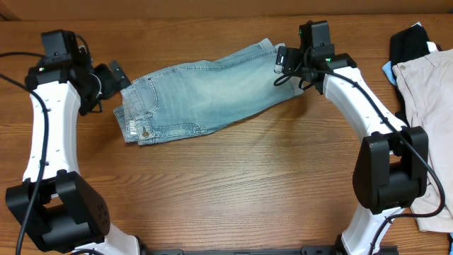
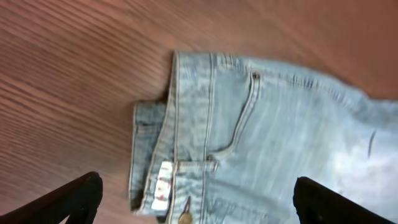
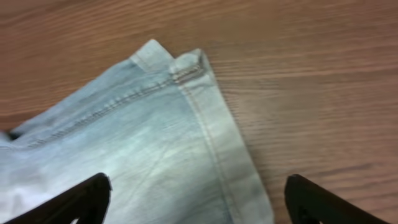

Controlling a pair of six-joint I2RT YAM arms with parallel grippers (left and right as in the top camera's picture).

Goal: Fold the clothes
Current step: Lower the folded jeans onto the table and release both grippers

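Left gripper [image 1: 112, 78], fingers [image 2: 68, 202] spread wide, holding nothing; it sits at the waistband end of the jeans [image 1: 205, 95], and its wrist view looks down on the waistband, a front pocket, a white label [image 2: 161, 186] and a metal button [image 2: 184, 218] between the two dark finger ends. The tips do not touch the cloth. Right gripper [image 1: 283, 65], fingers [image 3: 74, 199] equally wide apart, also holding nothing; it sits at the opposite, hem end of the jeans, with the stitched hem corner [image 3: 186, 68] showing ahead of the fingers and the denim lying flat between them; there is no contact with the cloth here either. Jeans: one pair, faded light-blue denim, lying in a narrow folded strip on the far half of the table [image 1: 248, 184], set on a slant, waistband toward the left arm and nearer the front, hem toward the right arm and farther back. The fabric is fairly smooth, with light creases along the leg. Table: brown wood grain, bare around the jeans. Beige trousers [image 1: 425, 106]: lying at the right edge of the table, beside the right arm's base, well apart from the jeans. Black garment [image 1: 410, 42]: at the far right corner, touching the upper edge of the beige trousers.
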